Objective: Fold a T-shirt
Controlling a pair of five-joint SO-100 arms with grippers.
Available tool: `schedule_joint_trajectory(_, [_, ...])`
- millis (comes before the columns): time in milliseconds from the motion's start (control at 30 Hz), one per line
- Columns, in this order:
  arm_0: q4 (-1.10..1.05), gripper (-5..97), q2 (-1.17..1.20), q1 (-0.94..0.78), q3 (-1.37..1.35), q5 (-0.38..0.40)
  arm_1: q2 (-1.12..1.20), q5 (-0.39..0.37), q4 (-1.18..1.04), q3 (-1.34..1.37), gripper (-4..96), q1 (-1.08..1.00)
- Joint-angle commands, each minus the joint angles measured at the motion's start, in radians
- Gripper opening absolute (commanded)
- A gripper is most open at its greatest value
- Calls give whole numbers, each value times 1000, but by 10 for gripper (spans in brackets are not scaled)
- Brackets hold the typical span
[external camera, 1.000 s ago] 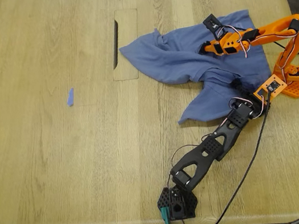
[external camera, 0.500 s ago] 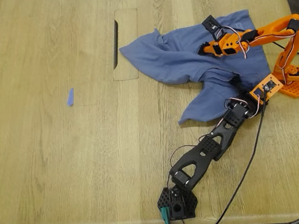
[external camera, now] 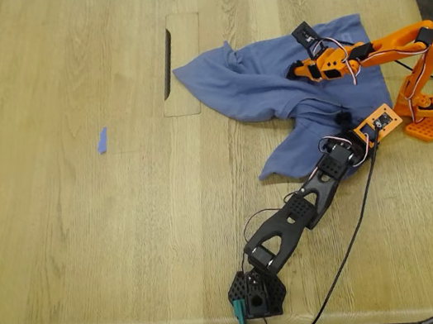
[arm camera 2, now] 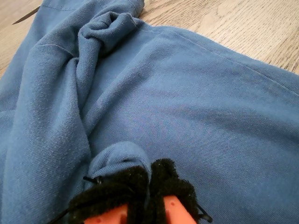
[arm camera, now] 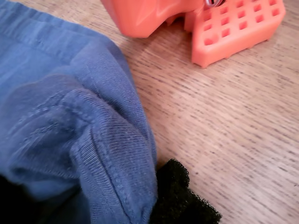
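Observation:
The slate-blue T-shirt (external camera: 257,83) lies crumpled on the wooden table toward the exterior view's right; its print is hidden. My first gripper (external camera: 343,118), on the black arm, is shut on a hemmed edge of the T-shirt (arm camera: 79,126) close to the orange arm's base; only a black pad (arm camera: 180,198) shows beside the cloth. My second gripper (external camera: 295,71), on the orange arm, is shut on a small pinched fold in the middle of the T-shirt (arm camera 2: 196,102), its black pads (arm camera 2: 117,189) pressed together on the cloth.
The orange arm's base (external camera: 430,109) stands at the table's right edge in the exterior view and shows close by in the first wrist view (arm camera: 233,28). The black arm's base (external camera: 256,293) is at the front edge. A small blue scrap (external camera: 101,140) lies left; a slot (external camera: 168,61) cuts the tabletop.
My first gripper and the black arm have shifted toward the exterior view's left, drawing the held edge of the T-shirt with them. My second gripper has barely moved.

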State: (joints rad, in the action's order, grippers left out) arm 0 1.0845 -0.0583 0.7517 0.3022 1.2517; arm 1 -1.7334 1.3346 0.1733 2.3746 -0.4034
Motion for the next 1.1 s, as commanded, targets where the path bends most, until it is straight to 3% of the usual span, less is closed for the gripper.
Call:
schedule_joint_trajectory(0, [46,371,-23,-95,32,-18,-26,6,5,-28,-1,5])
schedule_joint_trajectory(267, [12,329,-31,-112,32,-54,-46,3,12,-3,-1,5])
schedule_joint_trajectory(533, [-37,129,-31,-141,29,-57,-72,5,2,0,-1,18])
schedule_joint_trajectory(667, [-41,7,-29,-156,28,-17,-97,5,-14,5,-1,25])
schedule_joint_trajectory(1067, [219,0,121,-218,28,40,-288,6,-92,44,-1,52])
